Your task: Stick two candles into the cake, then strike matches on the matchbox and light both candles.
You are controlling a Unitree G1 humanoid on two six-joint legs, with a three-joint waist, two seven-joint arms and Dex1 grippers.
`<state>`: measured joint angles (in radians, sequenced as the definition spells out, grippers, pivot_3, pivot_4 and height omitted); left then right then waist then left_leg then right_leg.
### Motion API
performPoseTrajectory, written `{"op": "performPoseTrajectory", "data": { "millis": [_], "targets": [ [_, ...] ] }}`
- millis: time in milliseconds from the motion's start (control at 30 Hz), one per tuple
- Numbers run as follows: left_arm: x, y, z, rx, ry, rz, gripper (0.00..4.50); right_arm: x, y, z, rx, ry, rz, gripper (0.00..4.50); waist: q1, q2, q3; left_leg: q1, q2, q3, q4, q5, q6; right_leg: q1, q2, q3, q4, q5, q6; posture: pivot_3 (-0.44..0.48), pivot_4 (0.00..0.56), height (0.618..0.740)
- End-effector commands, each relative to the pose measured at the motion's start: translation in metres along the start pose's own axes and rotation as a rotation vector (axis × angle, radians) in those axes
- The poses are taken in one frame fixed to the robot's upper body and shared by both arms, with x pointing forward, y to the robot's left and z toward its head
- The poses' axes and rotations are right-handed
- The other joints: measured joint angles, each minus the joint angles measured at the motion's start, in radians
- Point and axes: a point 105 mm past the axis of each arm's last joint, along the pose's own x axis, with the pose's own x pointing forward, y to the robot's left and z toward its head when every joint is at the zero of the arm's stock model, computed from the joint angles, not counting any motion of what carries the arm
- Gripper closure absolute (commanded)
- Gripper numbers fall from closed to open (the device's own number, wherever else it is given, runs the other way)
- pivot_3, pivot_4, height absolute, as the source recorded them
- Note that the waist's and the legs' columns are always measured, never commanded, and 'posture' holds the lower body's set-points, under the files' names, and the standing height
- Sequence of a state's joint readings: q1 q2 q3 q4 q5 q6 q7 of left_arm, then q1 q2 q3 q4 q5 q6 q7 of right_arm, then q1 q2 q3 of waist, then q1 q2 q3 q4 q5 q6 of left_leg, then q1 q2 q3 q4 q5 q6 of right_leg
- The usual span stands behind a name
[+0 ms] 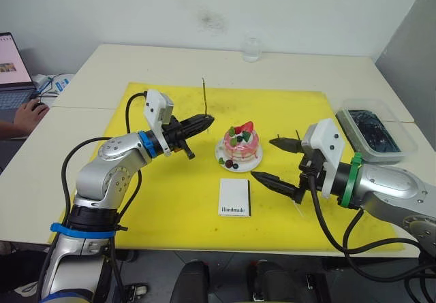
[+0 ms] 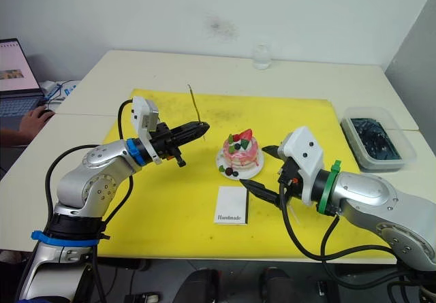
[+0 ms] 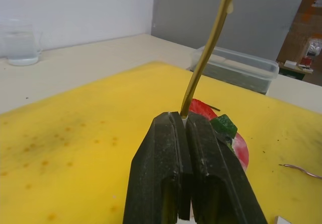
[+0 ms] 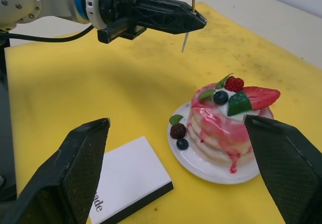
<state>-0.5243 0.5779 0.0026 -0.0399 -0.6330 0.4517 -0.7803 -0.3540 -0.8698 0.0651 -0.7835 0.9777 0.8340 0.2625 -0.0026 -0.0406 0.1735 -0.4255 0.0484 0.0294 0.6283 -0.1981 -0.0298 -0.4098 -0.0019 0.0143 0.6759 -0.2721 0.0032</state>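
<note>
At far left, a person's hand (image 1: pixel 28 117) by a laptop (image 1: pixel 13 71). On the yellow mat (image 1: pixel 170 201), left end effector (image 1: pixel 208 120) clamped on one thin candle (image 1: pixel 204 97), held upright just left of the cake (image 1: pixel 242 146) and above mat level. In front of the cake, the white matchbox (image 1: pixel 234 197), lying flat. Right of the cake, right end effector (image 1: pixel 267 158) spread wide, empty. At far right, a clear tub (image 1: pixel 375 131) on the tabletop (image 1: pixel 300 71).

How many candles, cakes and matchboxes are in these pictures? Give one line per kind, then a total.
Candles: 2, one candle in the left end effector, one lying on the mat
Cake: 1
Matchbox: 1
Total: 4
</note>
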Motion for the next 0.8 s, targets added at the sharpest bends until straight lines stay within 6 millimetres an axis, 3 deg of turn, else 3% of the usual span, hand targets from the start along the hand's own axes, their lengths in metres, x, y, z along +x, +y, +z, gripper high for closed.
{"op": "performPoseTrajectory", "data": {
  "millis": [33,367,600,800],
  "targets": [
    [-0.002,0.001,0.012,0.032,-0.041,-0.005,4.5,0.0,0.005,0.005,-0.042,-0.02,0.009,0.06,0.0,0.0,0.0,0.0,0.0,0.0,0.0,0.0,0.0,0.0,0.0,0.0,0.0,0.0,0.0,0.0,0.15,0.74],
    [0.005,0.001,0.007,0.02,-0.043,-0.029,4.5,0.004,0.01,0.005,-0.058,-0.033,0.016,0.06,0.0,0.0,0.0,0.0,0.0,0.0,0.001,0.0,0.0,0.0,0.001,0.0,0.001,0.0,0.0,0.0,0.15,0.74],
    [0.013,-0.011,0.01,-0.041,-0.057,-0.099,4.5,0.007,0.012,0.003,-0.058,-0.035,0.009,0.06,-0.001,0.0,0.0,0.0,-0.001,0.0,0.001,0.0,0.0,0.0,0.003,0.0,0.001,0.0,0.0,0.0,0.15,0.74],
    [0.027,-0.013,0.008,-0.03,-0.078,-0.094,4.5,0.009,0.008,-0.004,-0.065,0.004,-0.033,0.06,-0.001,0.0,0.0,0.0,-0.001,0.0,0.001,0.0,0.0,0.0,0.003,0.0,0.002,0.0,0.0,0.0,0.15,0.74]
  ]
}}
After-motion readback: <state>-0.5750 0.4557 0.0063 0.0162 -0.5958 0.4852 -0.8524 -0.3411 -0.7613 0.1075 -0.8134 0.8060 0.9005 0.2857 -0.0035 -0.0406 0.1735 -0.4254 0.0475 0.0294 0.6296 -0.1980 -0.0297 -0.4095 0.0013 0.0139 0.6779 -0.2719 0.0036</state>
